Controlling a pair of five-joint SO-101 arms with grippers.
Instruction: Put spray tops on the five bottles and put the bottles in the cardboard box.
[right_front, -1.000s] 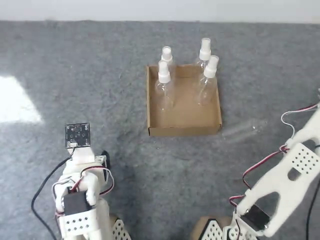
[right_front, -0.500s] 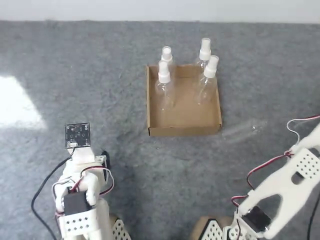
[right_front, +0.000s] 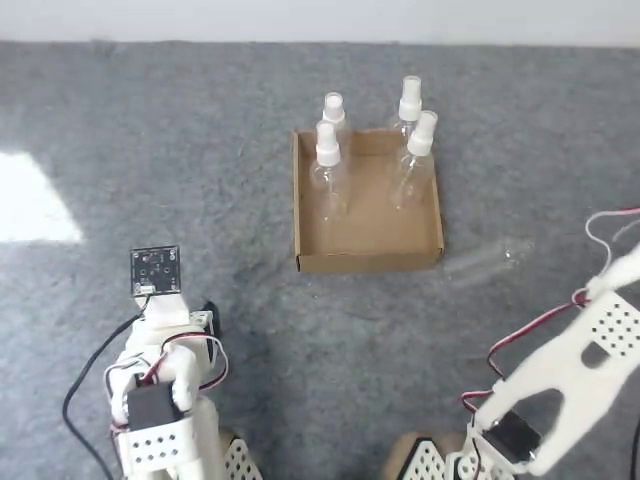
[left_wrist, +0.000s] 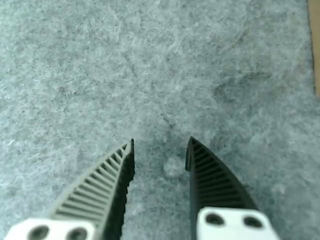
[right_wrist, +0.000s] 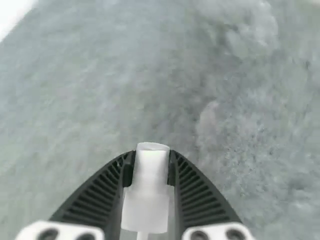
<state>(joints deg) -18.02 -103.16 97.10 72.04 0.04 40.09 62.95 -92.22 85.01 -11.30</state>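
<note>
The cardboard box (right_front: 369, 262) stands mid-table. Two clear bottles with white spray tops (right_front: 327, 168) (right_front: 417, 158) stand inside it. Two more capped bottles (right_front: 334, 110) (right_front: 409, 101) stand at its back edge; whether they are inside I cannot tell. A clear uncapped bottle (right_front: 487, 261) lies on the carpet right of the box. My right gripper (right_wrist: 148, 167) is shut on a white spray top (right_wrist: 148, 192) above bare carpet. My left gripper (left_wrist: 160, 150) is open over the carpet with nothing between its fingers. The left arm (right_front: 160, 400) sits at the front left, the right arm (right_front: 570, 375) at the front right.
Grey carpet (right_front: 200, 150) covers the table. A bright patch of light (right_front: 30, 200) falls at the far left. A sliver of the box's edge (left_wrist: 316, 55) shows in the left wrist view.
The right arm has drawn back toward the right and front edge of the high view. The left arm, box and bottles have not moved.
</note>
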